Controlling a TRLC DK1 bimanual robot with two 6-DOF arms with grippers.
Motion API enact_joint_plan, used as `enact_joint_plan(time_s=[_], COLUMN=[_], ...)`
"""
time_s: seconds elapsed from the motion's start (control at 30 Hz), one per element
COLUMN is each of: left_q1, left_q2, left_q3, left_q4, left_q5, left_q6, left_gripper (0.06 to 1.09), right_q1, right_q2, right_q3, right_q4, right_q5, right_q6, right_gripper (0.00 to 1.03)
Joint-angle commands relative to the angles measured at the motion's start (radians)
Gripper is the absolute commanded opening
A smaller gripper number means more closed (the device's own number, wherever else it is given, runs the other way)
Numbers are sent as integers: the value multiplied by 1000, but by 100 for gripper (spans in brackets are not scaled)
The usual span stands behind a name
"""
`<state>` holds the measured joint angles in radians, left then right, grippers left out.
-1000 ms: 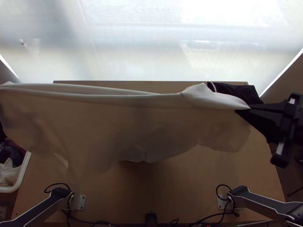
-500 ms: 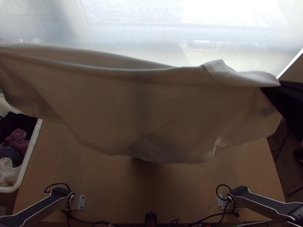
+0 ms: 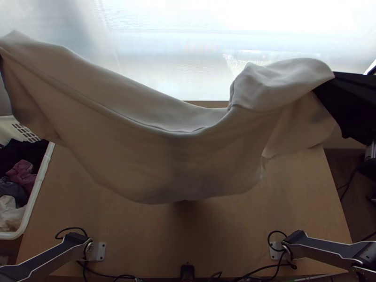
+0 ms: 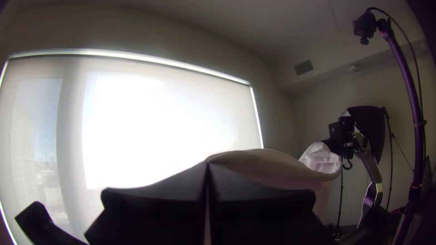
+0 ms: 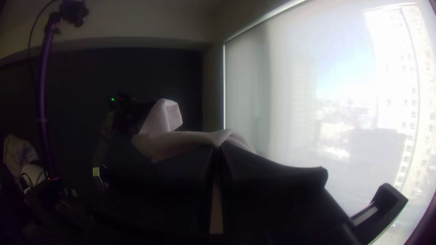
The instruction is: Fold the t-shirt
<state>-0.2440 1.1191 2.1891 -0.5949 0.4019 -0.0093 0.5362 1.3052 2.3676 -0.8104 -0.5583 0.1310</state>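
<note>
In the top view my right gripper [image 3: 332, 77] is shut on one end of the white t-shirt [image 3: 155, 155], at the upper right. The shirt hangs stretched across the picture above the table, its upper edge sagging in the middle and its lower part drooping. Its other end rises at the far upper left. In the left wrist view my left gripper [image 4: 208, 162] is shut on the shirt [image 4: 268, 165]. The right wrist view has my right gripper [image 5: 219, 147] closed on the cloth [image 5: 181, 138], with the far end raised beyond.
The wooden table [image 3: 263, 225] lies under the shirt. A white basket [image 3: 35, 197] of dark, reddish and pale clothes stands at its left edge. Cables run along the near edge between the arm bases. A window with a blind [image 3: 178, 51] is behind the table.
The shirt has been lifted higher off the table. Its upper edge, fairly straight a second ago, now sags in the middle. The right gripper has risen and shifted slightly towards the window, still on the cloth.
</note>
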Motion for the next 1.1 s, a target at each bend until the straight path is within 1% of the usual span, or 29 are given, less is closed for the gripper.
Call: enact_joint_plan(time_s=[0.0, 0.43, 0.57, 0.67, 0.77, 0.93, 1.07], left_q1=[-1, 20, 48, 123, 181, 186, 184], left_q2=[-8, -47, -59, -87, -125, -182, -199], left_q3=[-8, 15, 6, -34, -83, -250, -324], left_q4=[56, 61, 60, 41, -6, -13, -17], left_q5=[15, 17, 17, 15, 15, 29, 31], left_q6=[-49, -66, -64, -41, 48, 95, 97], left_gripper=[10, 10, 10, 10, 10, 10, 10], right_q1=[45, 44, 41, -12, -62, -51, -50], right_q2=[26, 19, 16, -4, -20, -50, -46], right_q3=[22, 47, 38, -4, -19, -123, -136], right_q4=[59, 77, 77, 74, 39, 33, 28], right_q5=[-3, -2, 3, 5, 5, 3, 5], right_q6=[21, 22, -11, -16, -53, -70, -68], right_gripper=[3, 3, 3, 3, 3, 3, 3])
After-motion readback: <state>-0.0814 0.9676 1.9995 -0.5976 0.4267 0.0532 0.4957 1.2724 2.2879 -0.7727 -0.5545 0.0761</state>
